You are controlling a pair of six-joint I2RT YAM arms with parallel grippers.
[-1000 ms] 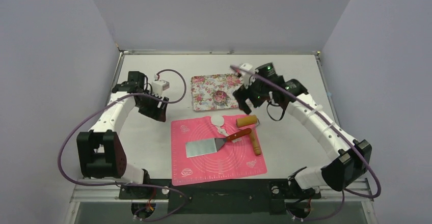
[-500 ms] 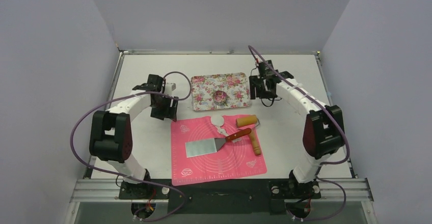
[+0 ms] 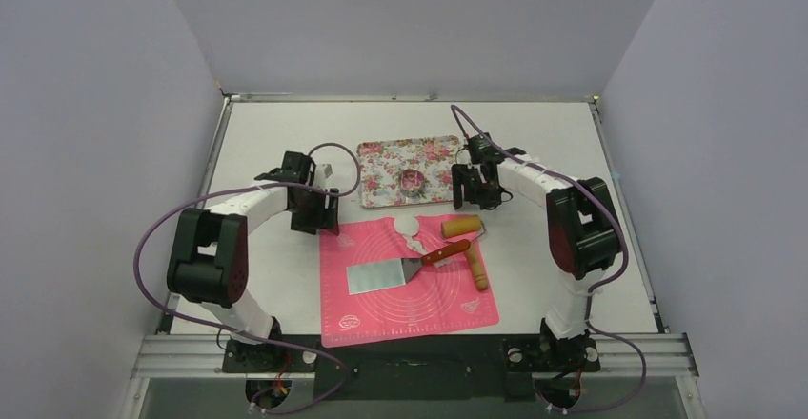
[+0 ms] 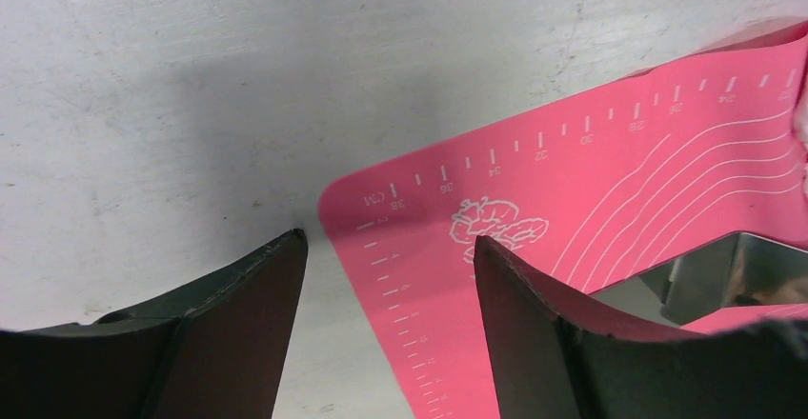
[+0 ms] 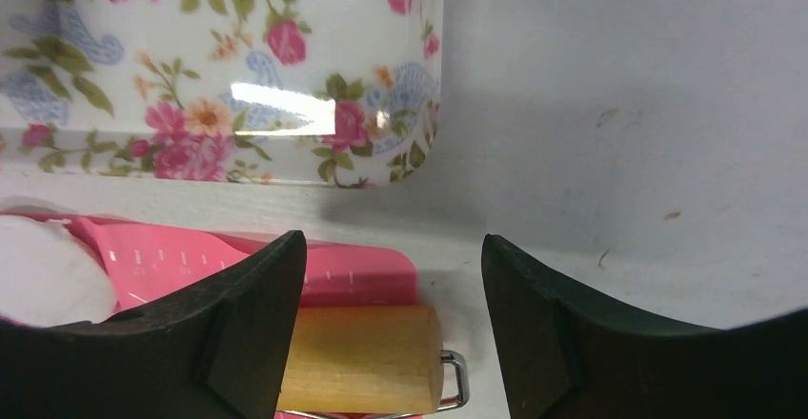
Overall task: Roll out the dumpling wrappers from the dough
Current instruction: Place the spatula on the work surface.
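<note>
- At the mat's far edge, from the top view, the wrapper point(image 3: 407, 224) lies flat on the mat point(image 3: 381, 316), and the dough point(image 3: 417, 244) is a ragged scrap just nearer. The roller point(image 3: 462, 226) rests at the mat's far right corner, and the spatula point(image 3: 381, 276) lies mid-mat. The cutter point(image 3: 412, 181) sits in the tray point(image 3: 381, 155). The left gripper point(image 3: 314, 217) hangs by the mat's far left corner. The right gripper point(image 3: 474, 193) hangs between tray and roller.
- In the left wrist view, the left gripper point(image 4: 389, 243) is spread wide and empty over that mat corner. It seems best placed to pin the mat flat if it creeps.
- In the right wrist view, the right gripper point(image 5: 391, 243) is wide apart with nothing held, and the roller's barrel end is just below. Taking the roller looks like the step in hand. It is better to grip the handle, since a clamped barrel could not turn. The jaws should come down square and clear of the tray's rim.
</note>
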